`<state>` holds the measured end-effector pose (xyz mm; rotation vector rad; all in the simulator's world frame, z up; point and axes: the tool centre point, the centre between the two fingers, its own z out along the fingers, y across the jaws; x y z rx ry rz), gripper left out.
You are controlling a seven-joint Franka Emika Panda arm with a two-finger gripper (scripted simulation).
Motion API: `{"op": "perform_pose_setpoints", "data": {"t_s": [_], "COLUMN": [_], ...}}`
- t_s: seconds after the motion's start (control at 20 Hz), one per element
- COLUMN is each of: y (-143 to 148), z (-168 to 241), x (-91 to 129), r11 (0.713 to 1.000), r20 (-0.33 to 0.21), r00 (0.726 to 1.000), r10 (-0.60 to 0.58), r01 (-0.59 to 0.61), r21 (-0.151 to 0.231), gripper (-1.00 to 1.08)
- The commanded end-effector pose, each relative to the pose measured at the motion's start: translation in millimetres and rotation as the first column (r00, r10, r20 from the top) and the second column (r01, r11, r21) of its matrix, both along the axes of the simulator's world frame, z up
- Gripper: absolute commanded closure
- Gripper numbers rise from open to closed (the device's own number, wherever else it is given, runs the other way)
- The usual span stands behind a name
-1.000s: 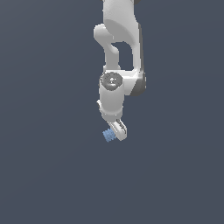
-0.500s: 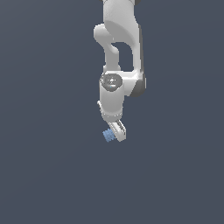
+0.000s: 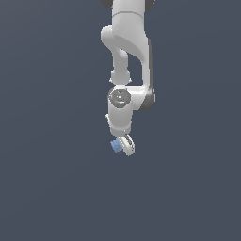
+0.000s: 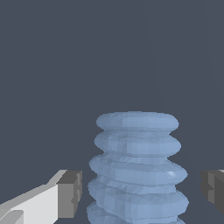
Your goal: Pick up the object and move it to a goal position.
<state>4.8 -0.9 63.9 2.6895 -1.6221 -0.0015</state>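
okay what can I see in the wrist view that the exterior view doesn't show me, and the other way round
Only the wrist view shows the ribbed cylinder's stacked ridges up close and the grey fingertips on either side of it, with a visible gap between each pad and the cylinder. Only the exterior view shows the whole white arm reaching down, with the gripper at its lower end. Both show the light-blue cylinder at the gripper against a plain dark grey background.

Light-blue ribbed cylinder (image 4: 138, 168) stands between my fingers, stacked ridges clearly visible, flat top facing away from me. One grey pad (image 4: 70, 193) sits apart from its side; the other pad (image 4: 213, 189) likewise shows a gap. Plain dark grey background (image 4: 87, 52) behind.
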Motion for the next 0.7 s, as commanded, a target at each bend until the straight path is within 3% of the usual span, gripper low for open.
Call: {"op": "perform_pose_setpoints", "data": {"t_s": [0.0, 0.15, 0.2, 0.65], "y": [0.2, 0.3, 0.3, 0.3], "z": [-7.5, -9.6, -9.6, -9.6], "x": [0.5, 1.3, 1.3, 1.3], "r11": [1.000, 1.000, 1.000, 1.000], "r20": [0.001, 0.001, 0.001, 0.001], "r00": [1.000, 1.000, 1.000, 1.000], "r10": [0.000, 0.000, 0.000, 0.000], "r01": [0.000, 0.000, 0.000, 0.000], "r21": [0.000, 0.000, 0.000, 0.000], "gripper": [-0.92, -0.92, 1.08, 1.08]}}
